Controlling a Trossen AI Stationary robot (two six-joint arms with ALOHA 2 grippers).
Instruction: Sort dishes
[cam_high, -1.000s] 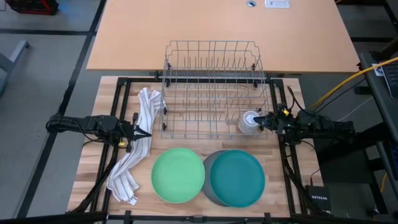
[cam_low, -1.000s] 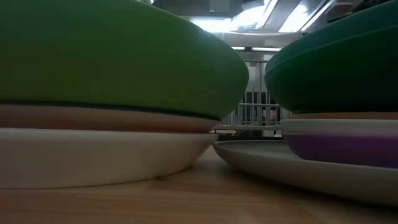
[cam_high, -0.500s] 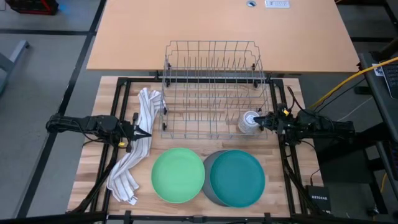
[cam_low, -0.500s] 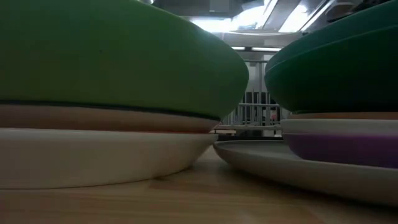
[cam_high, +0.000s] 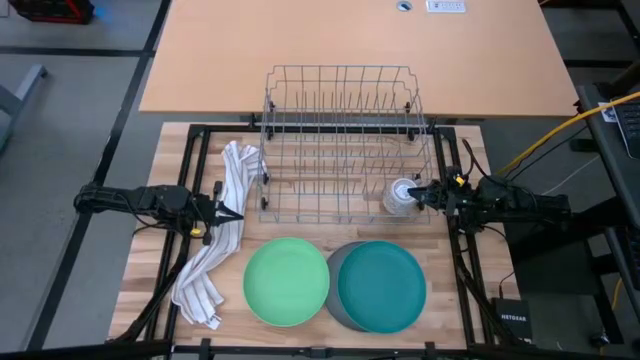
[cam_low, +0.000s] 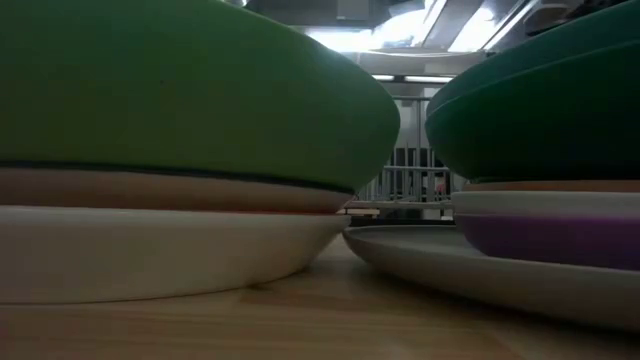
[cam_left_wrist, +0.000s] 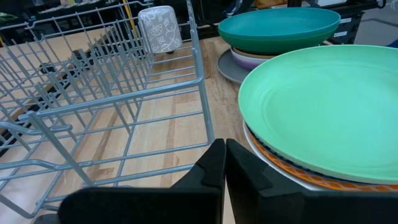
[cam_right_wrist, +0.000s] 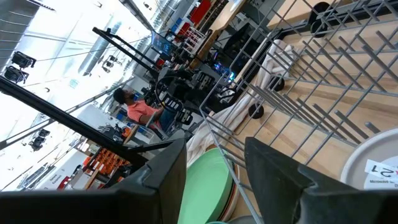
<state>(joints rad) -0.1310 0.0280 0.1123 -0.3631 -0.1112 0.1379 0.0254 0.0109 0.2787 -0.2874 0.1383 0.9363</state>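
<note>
Altogether two dish stacks (cam_high: 287, 280) (cam_high: 380, 285), one rack (cam_high: 340, 140).

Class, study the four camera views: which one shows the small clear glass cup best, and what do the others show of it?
The left wrist view: the glass cup stands in the far end of the dish rack, its leaf pattern visible. The high view shows it only from above, by the right gripper. The right wrist view catches just a labelled edge. The low view hides it behind the stacked dishes.

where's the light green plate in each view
High view: light green plate at front centre, left of the teal plate.
Low view: plate fills the upper left, topping a stack.
Left wrist view: plate at right.
Right wrist view: plate's edge at bottom centre.
Shared landmark: the wire dish rack.
</note>
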